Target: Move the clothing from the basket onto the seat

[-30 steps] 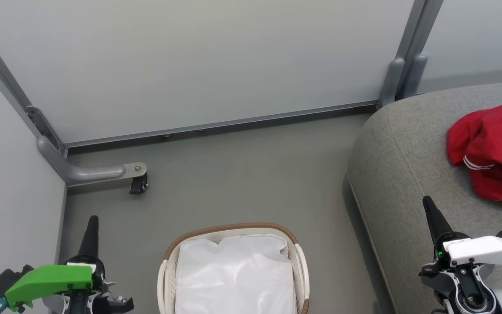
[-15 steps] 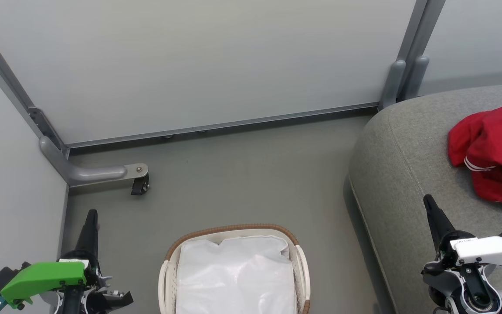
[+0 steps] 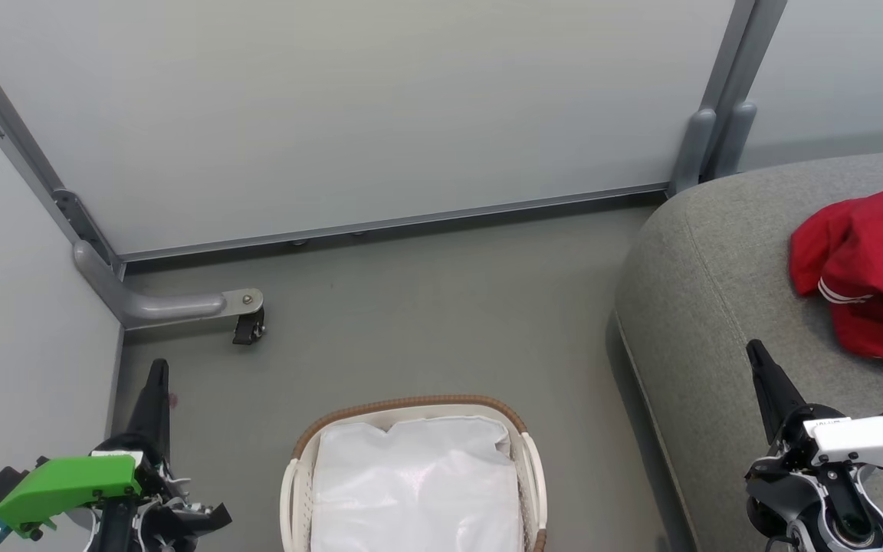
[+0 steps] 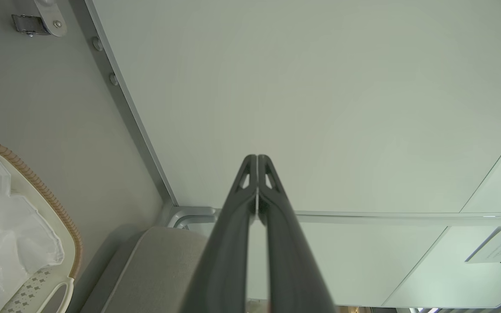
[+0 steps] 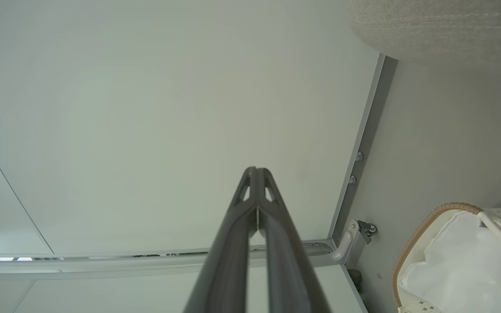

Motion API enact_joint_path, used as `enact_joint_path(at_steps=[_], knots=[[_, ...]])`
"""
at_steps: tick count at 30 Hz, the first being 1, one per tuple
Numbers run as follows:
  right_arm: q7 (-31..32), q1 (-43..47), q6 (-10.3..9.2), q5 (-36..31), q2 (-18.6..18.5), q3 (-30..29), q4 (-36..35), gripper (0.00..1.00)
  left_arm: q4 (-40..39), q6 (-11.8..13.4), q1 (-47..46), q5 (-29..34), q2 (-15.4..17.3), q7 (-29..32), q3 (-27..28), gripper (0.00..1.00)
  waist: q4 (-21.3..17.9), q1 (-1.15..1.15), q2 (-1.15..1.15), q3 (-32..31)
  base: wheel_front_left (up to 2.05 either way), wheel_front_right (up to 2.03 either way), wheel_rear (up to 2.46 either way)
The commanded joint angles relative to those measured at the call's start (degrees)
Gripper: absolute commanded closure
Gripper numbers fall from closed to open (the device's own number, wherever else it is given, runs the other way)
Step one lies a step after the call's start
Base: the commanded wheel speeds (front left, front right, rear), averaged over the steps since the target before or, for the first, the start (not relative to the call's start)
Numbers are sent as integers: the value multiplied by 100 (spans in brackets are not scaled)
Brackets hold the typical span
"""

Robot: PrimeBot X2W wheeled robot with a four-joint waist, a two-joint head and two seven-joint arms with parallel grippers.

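The red clothing (image 3: pixel 874 264) with white stripe trim lies bunched on the grey seat (image 3: pixel 710 299) at the right edge of the head view. On the floor at bottom centre stands the basket (image 3: pixel 411 405), showing its white liner (image 3: pixel 415 491) inside. My left gripper (image 3: pixel 156 368) is shut at lower left, pointing up beside the left wall. Over the seat's front part at lower right, my right gripper (image 3: pixel 756 351) is shut and holds nothing. The wrist views show the left gripper (image 4: pixel 257 157) and right gripper (image 5: pixel 255 169) with fingertips together. The basket (image 5: pixel 442 256) and seat (image 5: pixel 442 30) also appear.
Pale partition panels (image 3: pixel 349 107) close off the back and left. A grey bracket foot with a small castor (image 3: pixel 246 326) stands on the floor at the left. Grey floor (image 3: pixel 426 307) lies between basket, wall and seat.
The whole head view has shifted slightly, so the camera moved. Both grippers sit at about the same height and stay shut. The clothing and basket have not moved.
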Motion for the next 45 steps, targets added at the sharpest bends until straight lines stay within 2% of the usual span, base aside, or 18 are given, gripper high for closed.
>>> enact_joint_path(at_steps=[1, 45], knots=[[21, 62, 0, 49, -34, -19, -30, 100, -25, -32, -91, -47, 42, 30, 19, 100, 1, 0, 0, -1, 0, 0, 0], [18, 62, 0, 49, -34, -16, -27, 100, -22, -32, -75, -46, 42, 28, 16, 100, 1, 0, 0, -1, 0, 0, 0]])
